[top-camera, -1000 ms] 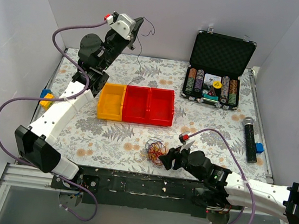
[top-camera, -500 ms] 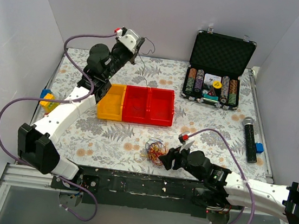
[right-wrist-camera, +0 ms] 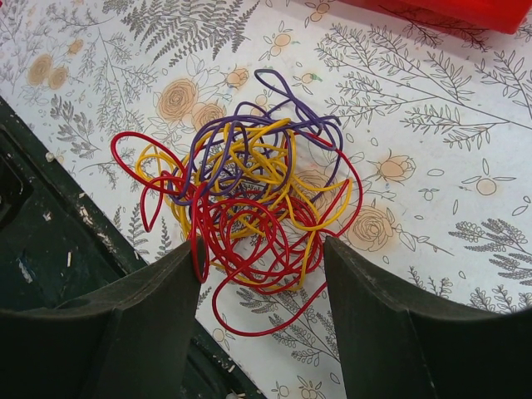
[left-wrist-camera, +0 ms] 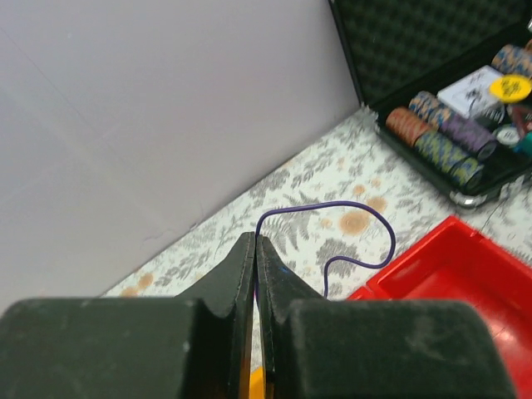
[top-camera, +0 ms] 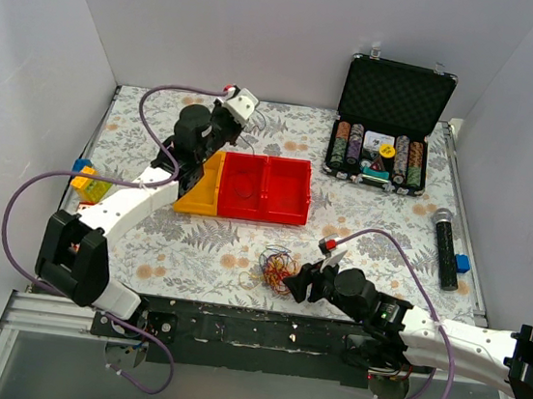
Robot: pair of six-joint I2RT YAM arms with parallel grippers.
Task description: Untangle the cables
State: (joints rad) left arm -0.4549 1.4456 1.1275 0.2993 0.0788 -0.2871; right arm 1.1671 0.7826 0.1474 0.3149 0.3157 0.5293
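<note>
Left tool (left-wrist-camera: 254,248) with purple strand (left-wrist-camera: 320,204) lower; floral tabletop (top-camera: 381,214), pale walls (top-camera: 297,28).

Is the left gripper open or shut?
Shut: the left gripper has its fingers pressed together on a purple cable that loops out.

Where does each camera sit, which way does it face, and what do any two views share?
Top external: above and behind the arms, looking down on the table; both arms show.
Left wrist: on the left arm, facing the back wall; left gripper shut on a purple strand.
Right wrist: low, looking down at the cable tangle; open right gripper frames it.
Shared: top and right wrist, the cable tangle; top and left wrist, the red bin.
</note>
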